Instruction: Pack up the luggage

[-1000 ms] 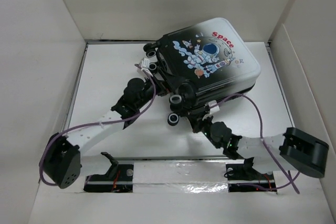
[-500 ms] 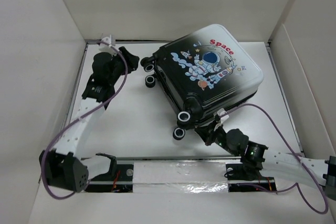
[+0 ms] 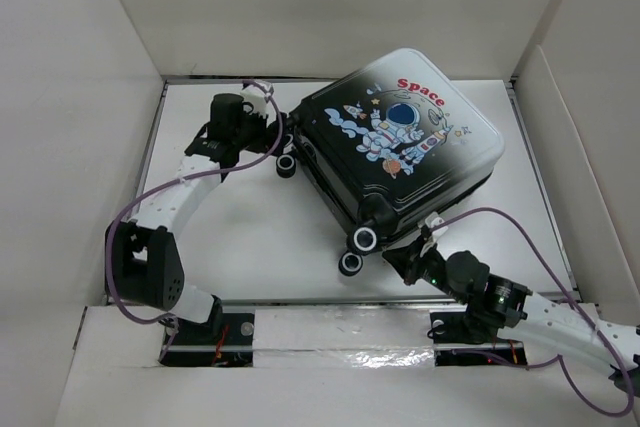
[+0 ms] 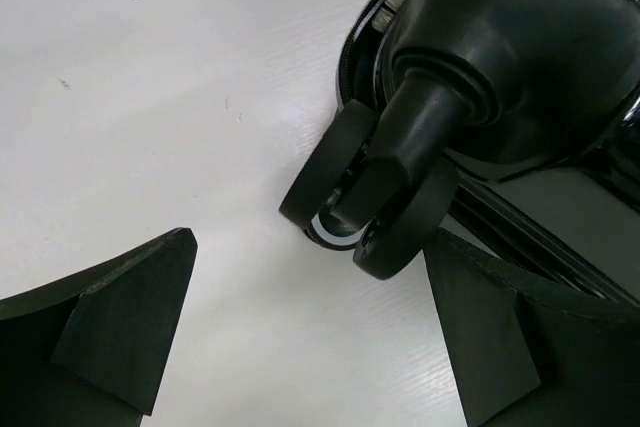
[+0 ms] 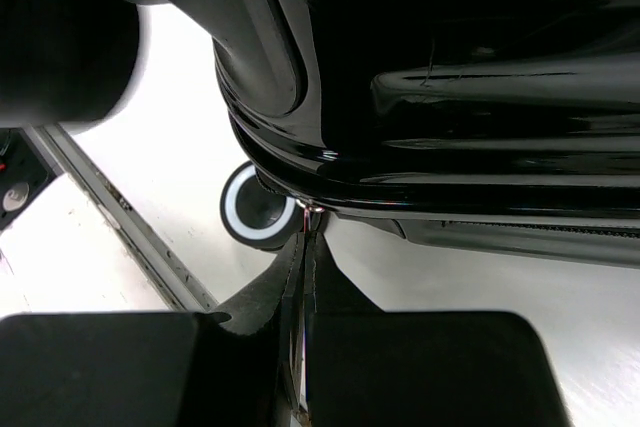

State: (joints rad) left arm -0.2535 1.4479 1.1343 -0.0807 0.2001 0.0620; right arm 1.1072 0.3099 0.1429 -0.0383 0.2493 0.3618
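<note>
White tabletop, plain cardboard walls. Closed luggage lying far right, astronaut side up, barely shifted from half a second ago. Left gripper moved in from far-left corner to caster wheel, jaws spread, grasping nothing. Right gripper pinched closed at luggage's near edge.

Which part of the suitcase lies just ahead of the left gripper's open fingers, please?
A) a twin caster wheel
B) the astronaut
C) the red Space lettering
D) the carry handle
A: the left wrist view shows a twin caster wheel of the luggage ahead of the open left gripper.
</note>
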